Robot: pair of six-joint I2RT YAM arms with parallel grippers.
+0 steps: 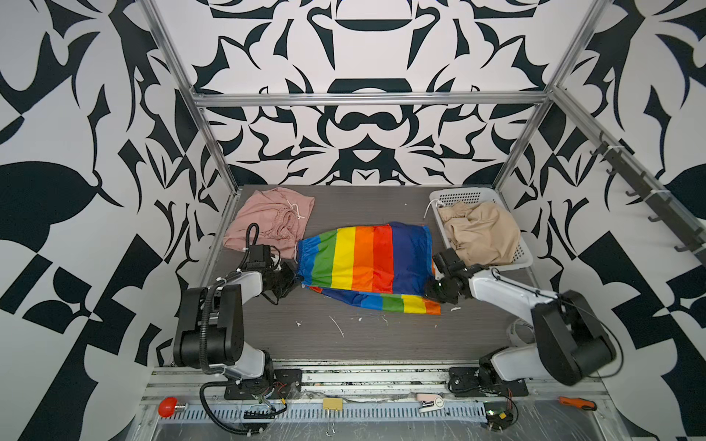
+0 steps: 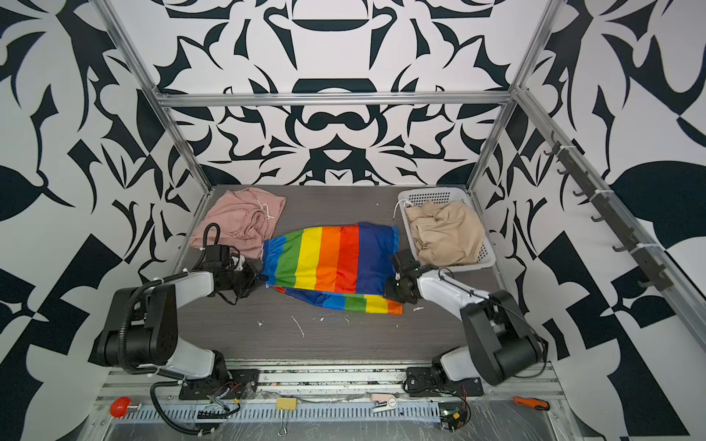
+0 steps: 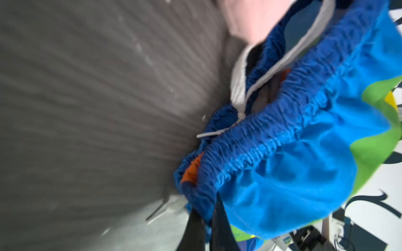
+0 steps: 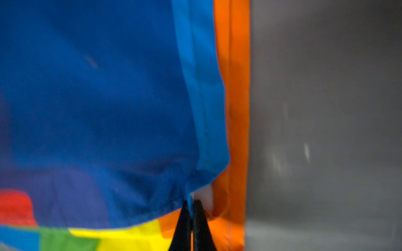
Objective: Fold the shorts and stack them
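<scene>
Rainbow shorts [image 1: 366, 259] btwn L end effector [image 1: 298, 278], R end effector [image 1: 432, 282]

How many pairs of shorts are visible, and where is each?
3. The pink shorts lie far left; the rainbow-striped shorts are spread in the middle; the beige shorts fill the white basket, far right. More may hide beneath them.

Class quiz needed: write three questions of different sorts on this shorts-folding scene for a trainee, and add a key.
1. True or false: the beige shorts lie inside the white basket.
2. What do the left hand and the right hand both grip? A. rainbow-striped shorts B. white basket C. beige shorts
3. Fill in: the left hand pinches the rainbow-striped shorts at their gathered elastic ____.
Key: 1 true; 2 A; 3 waistband.
</scene>
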